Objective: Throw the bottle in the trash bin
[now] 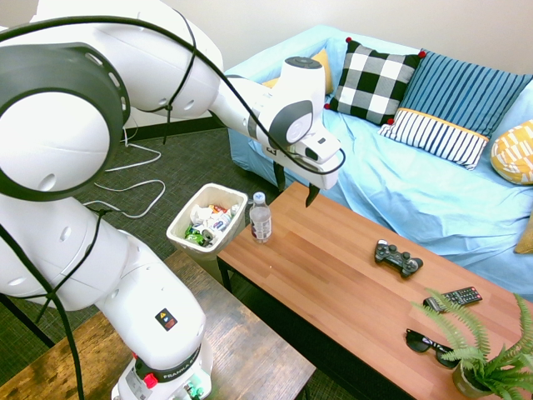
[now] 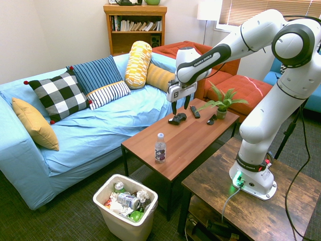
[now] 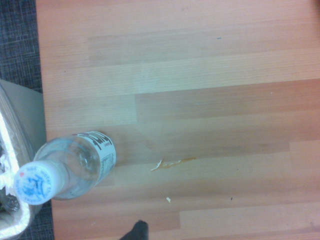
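A robotic claw (image 2: 181,108), fingers spread, hovers above a table (image 2: 204,131) where a plastic water bottle (image 2: 160,148) stands upright near a trash bin (image 2: 125,227).

Bottle (image 2: 160,149) on table (image 2: 200,131), bin (image 2: 125,208) beside

Exterior views: bright, evenly lit, fairly sharp | light: window blinds (image 2: 271,15) glowed at upper right | sofa (image 1: 391,183): pale highlights | wrist view: soft focus, hazy; bottle cap (image 3: 35,182) slightly blurred
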Controlling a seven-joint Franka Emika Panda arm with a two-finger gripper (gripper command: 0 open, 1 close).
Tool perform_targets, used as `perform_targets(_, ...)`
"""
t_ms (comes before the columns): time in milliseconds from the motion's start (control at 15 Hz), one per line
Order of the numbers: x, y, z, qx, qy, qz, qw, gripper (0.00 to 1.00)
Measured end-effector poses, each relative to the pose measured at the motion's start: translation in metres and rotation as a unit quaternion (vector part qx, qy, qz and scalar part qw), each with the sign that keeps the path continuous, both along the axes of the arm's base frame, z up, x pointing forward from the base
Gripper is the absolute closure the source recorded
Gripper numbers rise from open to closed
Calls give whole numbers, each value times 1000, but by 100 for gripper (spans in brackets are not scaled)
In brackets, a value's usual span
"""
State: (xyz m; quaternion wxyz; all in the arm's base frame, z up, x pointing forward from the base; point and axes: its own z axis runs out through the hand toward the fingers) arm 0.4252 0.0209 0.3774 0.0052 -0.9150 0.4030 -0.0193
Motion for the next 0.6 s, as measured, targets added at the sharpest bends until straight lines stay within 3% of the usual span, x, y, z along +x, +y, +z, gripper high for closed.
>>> perform_targets(600, 11, 60, -12, 22, -26, 1, 999, 0)
